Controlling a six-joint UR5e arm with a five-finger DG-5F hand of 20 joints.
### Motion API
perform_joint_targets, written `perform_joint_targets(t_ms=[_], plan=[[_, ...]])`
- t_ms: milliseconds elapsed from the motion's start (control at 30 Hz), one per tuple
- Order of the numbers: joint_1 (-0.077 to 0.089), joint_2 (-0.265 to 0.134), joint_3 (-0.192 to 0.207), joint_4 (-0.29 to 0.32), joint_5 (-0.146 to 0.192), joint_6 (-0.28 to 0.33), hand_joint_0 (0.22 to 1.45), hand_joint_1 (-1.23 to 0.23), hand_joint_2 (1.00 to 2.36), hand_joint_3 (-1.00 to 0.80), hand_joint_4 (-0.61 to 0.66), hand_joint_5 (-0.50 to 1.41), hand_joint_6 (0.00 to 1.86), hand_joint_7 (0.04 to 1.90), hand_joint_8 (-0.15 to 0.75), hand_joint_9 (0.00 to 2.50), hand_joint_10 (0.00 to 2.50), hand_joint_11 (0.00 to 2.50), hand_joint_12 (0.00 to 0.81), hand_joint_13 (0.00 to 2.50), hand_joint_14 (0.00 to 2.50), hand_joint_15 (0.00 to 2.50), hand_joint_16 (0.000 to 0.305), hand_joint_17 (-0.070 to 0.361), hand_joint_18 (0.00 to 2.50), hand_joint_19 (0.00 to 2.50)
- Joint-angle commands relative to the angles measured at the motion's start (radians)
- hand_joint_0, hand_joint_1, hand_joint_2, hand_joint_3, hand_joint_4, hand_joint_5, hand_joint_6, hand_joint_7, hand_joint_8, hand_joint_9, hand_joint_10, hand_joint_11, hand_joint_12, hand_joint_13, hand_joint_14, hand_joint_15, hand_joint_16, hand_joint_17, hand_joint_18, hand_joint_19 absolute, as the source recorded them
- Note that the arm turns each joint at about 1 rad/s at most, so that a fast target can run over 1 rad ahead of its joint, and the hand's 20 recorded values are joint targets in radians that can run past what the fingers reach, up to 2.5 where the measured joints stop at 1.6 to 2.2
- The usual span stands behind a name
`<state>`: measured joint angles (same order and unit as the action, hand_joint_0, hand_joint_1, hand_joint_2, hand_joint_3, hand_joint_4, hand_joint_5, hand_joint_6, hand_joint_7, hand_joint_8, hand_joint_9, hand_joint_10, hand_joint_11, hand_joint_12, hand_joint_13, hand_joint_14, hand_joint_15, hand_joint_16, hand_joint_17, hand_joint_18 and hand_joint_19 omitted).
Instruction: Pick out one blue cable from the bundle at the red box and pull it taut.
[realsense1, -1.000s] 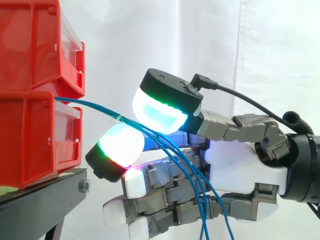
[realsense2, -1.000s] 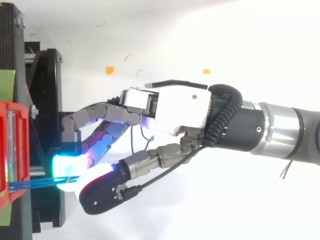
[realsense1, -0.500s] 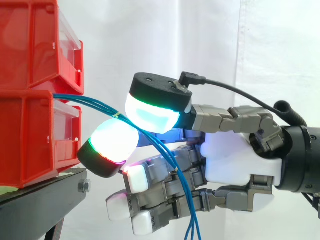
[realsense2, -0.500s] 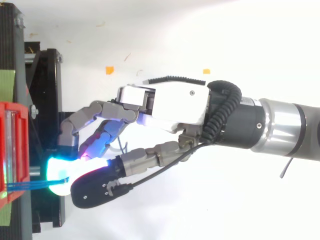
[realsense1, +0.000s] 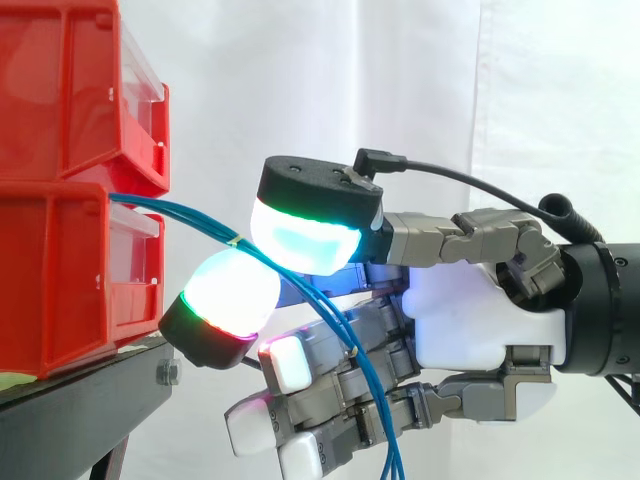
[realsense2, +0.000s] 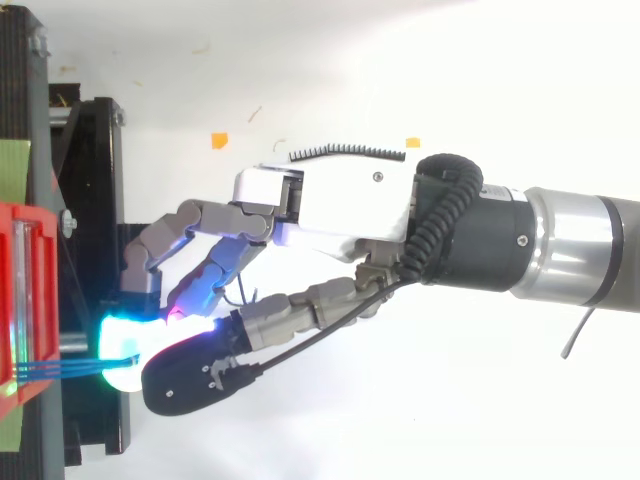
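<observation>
Several thin blue cables (realsense1: 180, 215) leave the gap between the two stacked red bins (realsense1: 60, 280) and slope down to the right, held together by a small yellow tie (realsense1: 238, 240). My hand (realsense1: 480, 320) reaches in from the right. Its thumb pad (realsense1: 300, 235) glows cyan and sits over the bundle. A white-green finger pad (realsense1: 228, 290) sits just under it, pinching the cables between them. Past the pinch the cables hang slack in front of the curled lower fingers. From above, the cables (realsense2: 60, 368) run from the bin (realsense2: 25, 300) to the glowing pad.
The bins rest on a black stand (realsense1: 80, 410) whose edge lies just below the finger pad. A white curtain (realsense1: 400, 90) hangs behind. From above, the stand's frame (realsense2: 95, 200) is left of the hand, and small orange marks (realsense2: 219, 140) dot the white floor.
The hand moved left toward the bins. The thumb and finger pads stayed about the same distance apart around the bundle. In the last half second the lower pad dipped slightly.
</observation>
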<state>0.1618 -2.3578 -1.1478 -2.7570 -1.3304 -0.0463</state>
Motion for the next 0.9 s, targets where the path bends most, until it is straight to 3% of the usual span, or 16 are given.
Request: perform_joint_targets(t_ms=[0, 267, 467, 867], plan=[[-0.001, -0.001, 0.008, -0.007, -0.006, 0.011, 0.58, -0.69, 1.01, -0.12, 0.06, -0.13, 0.91, 0.77, 0.316, 1.00, 0.02, 0.66, 0.351, 0.84, 0.02, 0.41, 0.059, 0.132, 0.75, 0.50], [-0.004, 0.000, 0.025, -0.007, -0.033, 0.023, 0.59, -0.76, 1.01, -0.20, 0.02, -0.13, 0.92, 0.77, 0.296, 1.02, 0.02, 0.71, 0.332, 0.85, 0.02, 0.44, 0.054, 0.122, 0.73, 0.52], [-0.007, 0.000, 0.025, -0.009, -0.078, 0.026, 0.61, -0.78, 1.01, -0.31, 0.01, -0.13, 0.94, 0.78, 0.273, 1.04, 0.03, 0.74, 0.313, 0.84, 0.02, 0.46, 0.049, 0.109, 0.71, 0.55], [-0.010, 0.000, 0.025, -0.024, -0.092, 0.028, 0.62, -0.77, 1.00, -0.44, 0.01, -0.13, 0.93, 0.77, 0.270, 1.08, 0.03, 0.76, 0.313, 0.86, 0.02, 0.45, 0.048, 0.109, 0.74, 0.55]])
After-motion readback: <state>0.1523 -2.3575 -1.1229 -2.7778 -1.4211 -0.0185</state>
